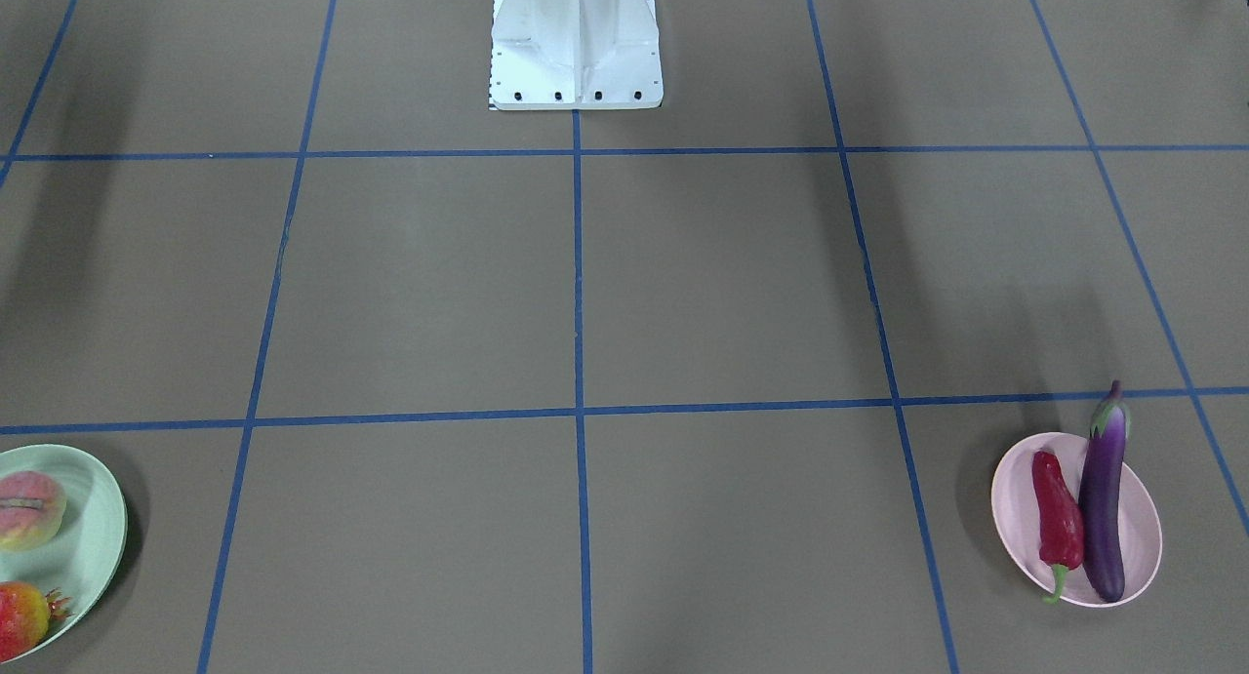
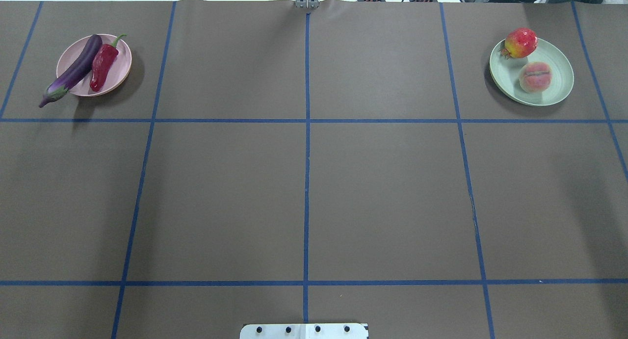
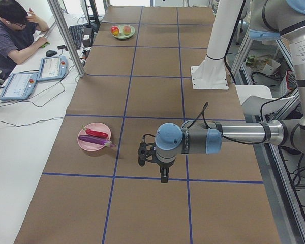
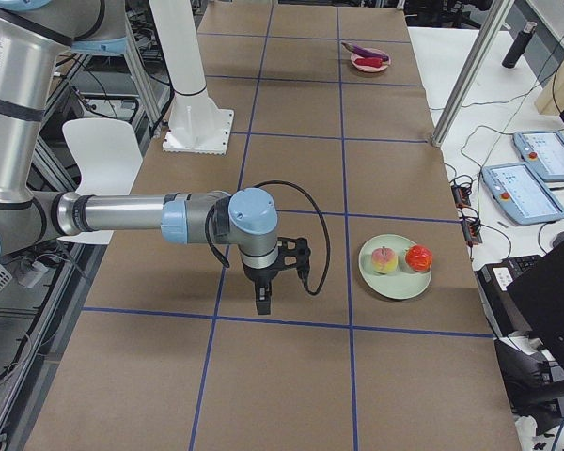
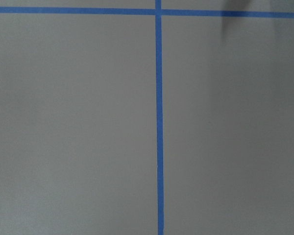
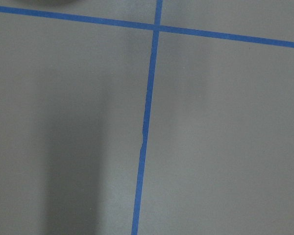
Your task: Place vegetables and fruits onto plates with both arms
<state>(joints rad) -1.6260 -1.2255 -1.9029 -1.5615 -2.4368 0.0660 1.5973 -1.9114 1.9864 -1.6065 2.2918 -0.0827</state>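
Reading the overhead view left to right. Far-left square: pink plate (image 2: 122, 66) carries both vegetables, eggplant (image 2: 73, 71) and chili pepper (image 2: 103, 64) lying side by side and touching. The eggplant is longer than the plate, so its cap end overhangs the rim on my side. It looks settled, but I'd rate it the piece most likely to roll.

Far-right square: mint plate (image 2: 559, 69) holds both fruits, the pomegranate (image 2: 520, 42) up against the far rim and the peach (image 2: 536, 77) near the middle. Sorting by kind, one plate per arm's side; I judge the placing done.

Both arms hang well above the near middle of the table, well apart from either plate. Left claw (image 3: 164, 175) and right claw (image 4: 263, 303) point down with nothing under them. They show only in the side cameras, so I cannot tell whether either is spread or pressed together. Wrist cameras see bare surface only.

Table (image 2: 382, 192): brown matte covering, gridded with blue tape (image 2: 306, 182). White pedestal (image 1: 576, 45) at the robot's edge. An operator (image 3: 12, 35) sits at a side bench with pendants (image 3: 38, 73).
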